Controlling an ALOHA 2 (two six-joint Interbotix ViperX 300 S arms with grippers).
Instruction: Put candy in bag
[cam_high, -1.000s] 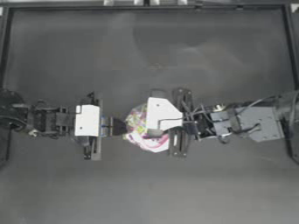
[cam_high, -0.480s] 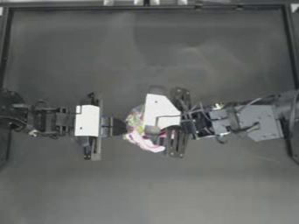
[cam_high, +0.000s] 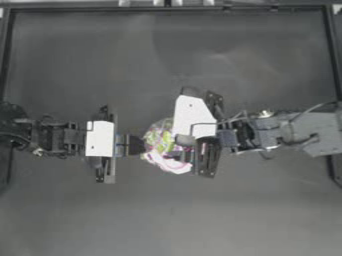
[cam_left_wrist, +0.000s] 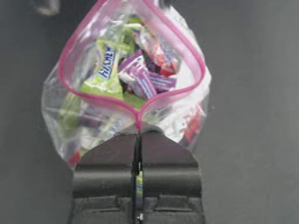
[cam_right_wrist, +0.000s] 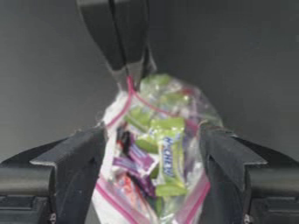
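Note:
The bag (cam_high: 160, 145) is a clear zip bag with a pink seal strip, held mid-table with its mouth spread open. My left gripper (cam_high: 139, 145) is shut on the bag's rim (cam_left_wrist: 139, 124), pinching the pink strip. My right gripper (cam_high: 188, 152) hovers over the bag (cam_right_wrist: 175, 98) with its jaws open, one on each side of the mouth. The candy (cam_right_wrist: 166, 164), yellow-green with a white middle, lies inside the open mouth among purple and red sweets, touching neither right jaw. It also shows in the left wrist view as the green candy (cam_left_wrist: 105, 72) inside the rim.
Dark table (cam_high: 167, 65) all around the bag, framed by a raised border (cam_high: 167, 9) along the far side. Both arms meet at the middle, the left arm (cam_high: 60, 137) from the left and the right arm (cam_high: 300, 132) from the right.
My right gripper has shifted slightly right and toward the back over the bag. The left gripper and the bag have stayed in place.

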